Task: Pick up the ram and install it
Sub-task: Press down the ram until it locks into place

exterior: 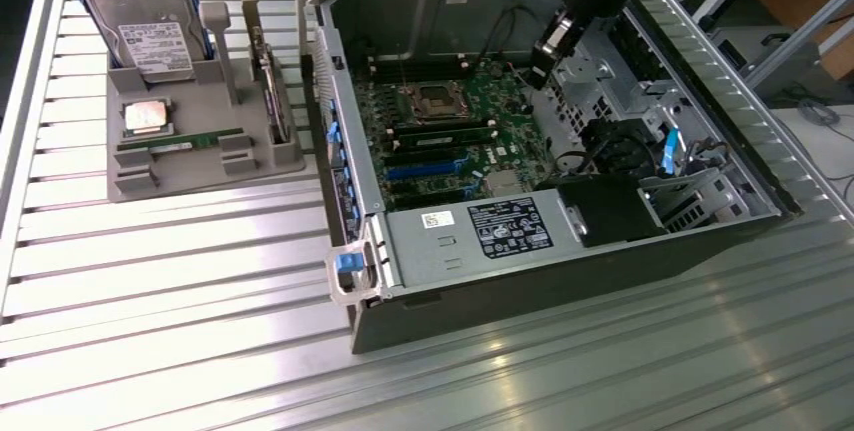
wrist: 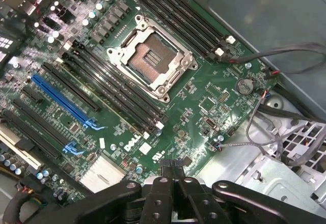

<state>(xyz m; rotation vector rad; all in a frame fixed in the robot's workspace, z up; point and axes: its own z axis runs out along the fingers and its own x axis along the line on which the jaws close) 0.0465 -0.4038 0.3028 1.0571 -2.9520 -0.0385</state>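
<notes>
Arm hangs down over the far right of the open case (exterior: 350,191), end effector (wrist: 172,169) closed with nothing in it, above the motherboard (wrist: 204,89). One ram (exterior: 187,141) stick lies in the grey tray (exterior: 134,183) on the desk (exterior: 200,291), on the exterior view's left, another is in a slot (exterior: 447,136).

Counter (exterior: 200,281): ribbed bare metal, glossy, glare seen. Holder tray (exterior: 200,166): matt grey plastic. Ram (exterior: 187,141): green circuit board, matt. Case (exterior: 534,281): dull grey sheet metal. Motherboard (wrist: 204,96): green laminate, slight sheen. Claw (wrist: 172,183): matt black, metal or plastic not discernible.
</notes>
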